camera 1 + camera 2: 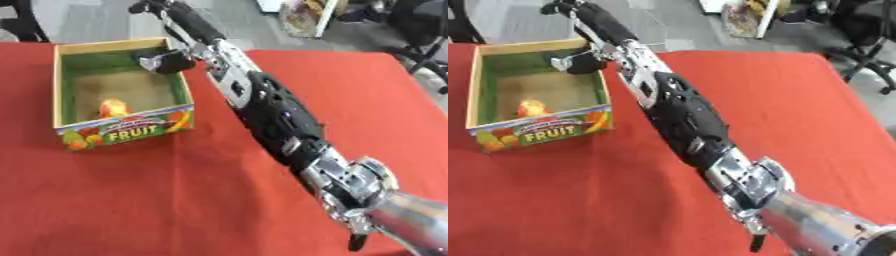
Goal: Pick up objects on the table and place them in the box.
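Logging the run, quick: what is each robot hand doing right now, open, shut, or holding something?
Right robot hand: over the far corner of the fruit box; whether its fingers hold anything cannot be told.
Left robot hand: not in view.

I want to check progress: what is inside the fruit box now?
Inside the box lies one orange-yellow object on its brown floor. The right hand covers the far right corner, so anything under it is hidden.

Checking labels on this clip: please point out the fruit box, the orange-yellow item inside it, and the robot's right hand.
fruit box (131, 131): left eye view, front wall with the FRUIT label.
orange-yellow item (113, 108): left eye view, its middle.
right hand (164, 61): left eye view, its dark body over the box's far right corner.
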Controlling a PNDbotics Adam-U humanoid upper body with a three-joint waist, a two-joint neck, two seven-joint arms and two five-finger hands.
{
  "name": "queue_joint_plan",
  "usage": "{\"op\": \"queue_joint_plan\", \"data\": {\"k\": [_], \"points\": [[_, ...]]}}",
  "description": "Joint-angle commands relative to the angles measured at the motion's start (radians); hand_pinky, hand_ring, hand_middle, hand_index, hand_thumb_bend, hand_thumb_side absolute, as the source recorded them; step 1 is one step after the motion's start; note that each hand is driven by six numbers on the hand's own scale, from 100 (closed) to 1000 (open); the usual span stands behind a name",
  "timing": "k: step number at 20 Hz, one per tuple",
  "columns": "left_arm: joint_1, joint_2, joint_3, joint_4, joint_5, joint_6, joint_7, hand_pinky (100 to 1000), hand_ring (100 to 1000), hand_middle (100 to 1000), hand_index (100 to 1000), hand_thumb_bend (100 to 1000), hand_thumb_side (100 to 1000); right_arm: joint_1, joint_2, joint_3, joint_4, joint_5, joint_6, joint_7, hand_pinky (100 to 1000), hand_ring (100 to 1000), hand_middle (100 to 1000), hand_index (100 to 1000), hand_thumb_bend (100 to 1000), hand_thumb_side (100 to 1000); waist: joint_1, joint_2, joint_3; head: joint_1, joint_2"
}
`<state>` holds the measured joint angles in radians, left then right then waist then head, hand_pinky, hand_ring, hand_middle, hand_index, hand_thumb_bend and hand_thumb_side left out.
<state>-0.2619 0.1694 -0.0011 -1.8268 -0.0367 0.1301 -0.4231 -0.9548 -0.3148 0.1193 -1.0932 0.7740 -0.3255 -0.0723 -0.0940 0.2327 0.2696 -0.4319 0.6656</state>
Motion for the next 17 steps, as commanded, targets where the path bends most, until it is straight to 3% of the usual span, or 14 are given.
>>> {"op": "queue_joint_plan", "data": {"k": [1, 4, 9, 17], "points": [[0.001, 0.025, 0.019, -0.017, -0.003, 0.001, 0.016, 494, 514, 526, 514, 336, 369, 0.034, -0.04, 0.004, -0.108, -0.061, 0.005, -0.033, 707, 811, 744, 834, 299, 307, 0.008, -0.023, -0.02, 0.032, -0.001], [0.009, 0.029, 0.031, -0.018, -0.006, 0.003, 0.028, 494, 514, 526, 514, 337, 369, 0.113, -0.058, 0.012, -0.194, -0.114, 0.019, -0.055, 679, 792, 710, 818, 283, 301, 0.009, -0.024, -0.053, 0.054, 0.001], [0.022, 0.034, 0.047, -0.02, -0.009, 0.005, 0.045, 494, 514, 526, 513, 339, 369, 0.245, -0.073, 0.012, -0.331, -0.198, 0.087, -0.053, 660, 781, 683, 807, 276, 305, 0.013, -0.02, -0.098, 0.087, 0.001], [0.038, 0.037, 0.057, -0.019, -0.012, 0.006, 0.057, 495, 515, 528, 516, 341, 368, 0.451, -0.08, -0.014, -0.526, -0.327, 0.188, -0.016, 643, 764, 662, 802, 271, 311, 0.026, -0.021, -0.146, 0.102, 0.011]]}}
